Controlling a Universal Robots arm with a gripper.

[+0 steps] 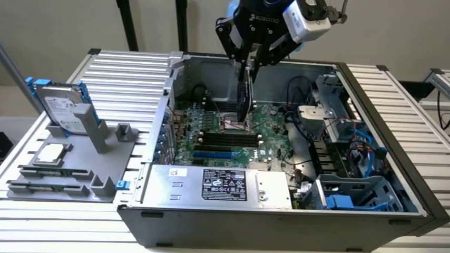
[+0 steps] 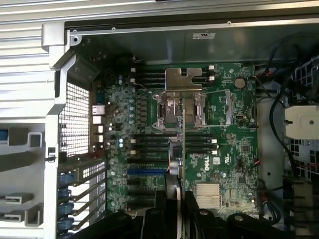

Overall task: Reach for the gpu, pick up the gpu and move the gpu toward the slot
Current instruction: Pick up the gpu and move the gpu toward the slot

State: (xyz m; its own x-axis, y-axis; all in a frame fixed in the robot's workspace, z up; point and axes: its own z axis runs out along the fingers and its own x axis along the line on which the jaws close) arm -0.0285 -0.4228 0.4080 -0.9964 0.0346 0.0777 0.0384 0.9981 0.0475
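The gpu (image 1: pixel 245 100) is hanging edge-down over the open computer case (image 1: pixel 393 174), above the motherboard (image 1: pixel 271 132), with the jaws of the gripper (image 1: pixel 251 67) clamped on its upper edge. Judged by its thin flat form, the card is proving light and stiff but fragile, best held by the bare edges, away from components. The case is holding the motherboard, a power supply (image 1: pixel 218 184), cables and a blue drive cage (image 1: pixel 351 197). On the worktop (image 1: pixel 126 68), a grey fixture (image 1: pixel 77 168) is carrying a hard drive (image 1: pixel 60 108) and a small chip (image 1: pixel 50 153).
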